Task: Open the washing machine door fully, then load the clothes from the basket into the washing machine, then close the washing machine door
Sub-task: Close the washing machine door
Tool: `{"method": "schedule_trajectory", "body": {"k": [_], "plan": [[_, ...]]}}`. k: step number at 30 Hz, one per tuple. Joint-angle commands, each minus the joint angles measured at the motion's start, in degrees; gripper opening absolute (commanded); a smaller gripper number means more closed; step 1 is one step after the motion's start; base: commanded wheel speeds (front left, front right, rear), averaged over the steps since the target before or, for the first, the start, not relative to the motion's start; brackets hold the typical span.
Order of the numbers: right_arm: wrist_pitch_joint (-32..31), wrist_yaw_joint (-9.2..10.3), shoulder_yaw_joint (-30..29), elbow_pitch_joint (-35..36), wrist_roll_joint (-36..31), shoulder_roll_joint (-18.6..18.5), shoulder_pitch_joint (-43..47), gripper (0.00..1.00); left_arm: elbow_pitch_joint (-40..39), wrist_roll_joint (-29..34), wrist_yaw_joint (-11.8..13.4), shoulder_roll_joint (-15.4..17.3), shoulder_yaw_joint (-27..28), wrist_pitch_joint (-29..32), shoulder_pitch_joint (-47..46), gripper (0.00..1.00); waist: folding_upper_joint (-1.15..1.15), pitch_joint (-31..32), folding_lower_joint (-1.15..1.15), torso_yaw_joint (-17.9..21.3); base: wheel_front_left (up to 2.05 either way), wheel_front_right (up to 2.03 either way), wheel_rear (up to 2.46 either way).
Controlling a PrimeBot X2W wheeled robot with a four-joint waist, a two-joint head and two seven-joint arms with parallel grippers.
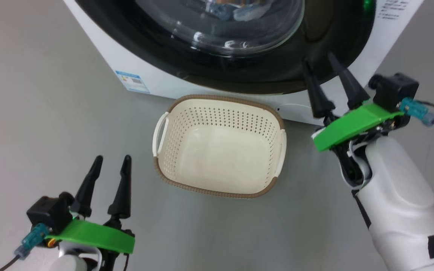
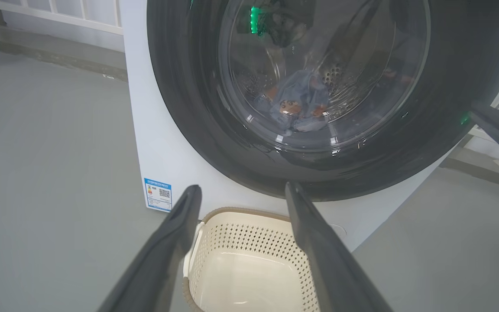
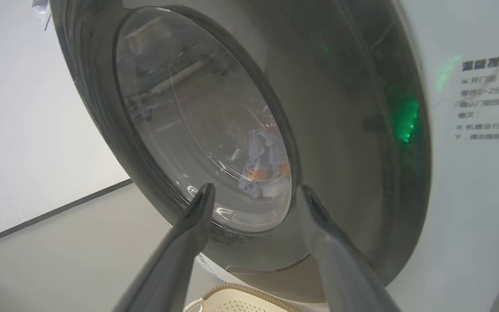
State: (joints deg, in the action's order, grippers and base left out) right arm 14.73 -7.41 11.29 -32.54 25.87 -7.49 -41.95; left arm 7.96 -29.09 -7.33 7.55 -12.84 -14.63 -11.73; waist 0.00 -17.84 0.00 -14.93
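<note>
2 fingers (image 1: 317,94) on our right gripper (image 1: 318,59) stand spread, gripping nothing, tips over the black rim at upper right of the head view. Our left gripper (image 1: 112,158), lower left: also 2, released, nothing btwn. We count 1 washing machine door (image 1: 262,77), glossy black rim w/ bulging clear glass, flush on 1 white washing machine (image 1: 156,77), top centre. 1 garment, the clothes (image 2: 295,106), light blue w/ orange-brown figures, sits behind the glass. 1 cream basket (image 1: 217,113), centre frame, mouth up, long axis left-right.
</note>
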Motion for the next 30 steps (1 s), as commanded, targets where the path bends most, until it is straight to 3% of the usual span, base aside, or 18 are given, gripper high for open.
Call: {"method": "schedule_trajectory", "body": {"k": [1,30], "plan": [[0.3,-0.08,1.5,1.9,0.7,1.0,1.7,1.0,-0.6,-0.1,-0.2,1.9,2.5,-0.4,0.4,1.0,0.0,1.8,0.0,1.7,0.0,0.0,0.0],[0.3,-0.08,-1.3,5.8,1.2,-2.4,21.8,1.0,5.3,-0.1,-0.2,6.3,4.7,-0.4,5.9,1.0,0.0,11.4,0.0,13.9,0.0,0.0,0.0]]}}
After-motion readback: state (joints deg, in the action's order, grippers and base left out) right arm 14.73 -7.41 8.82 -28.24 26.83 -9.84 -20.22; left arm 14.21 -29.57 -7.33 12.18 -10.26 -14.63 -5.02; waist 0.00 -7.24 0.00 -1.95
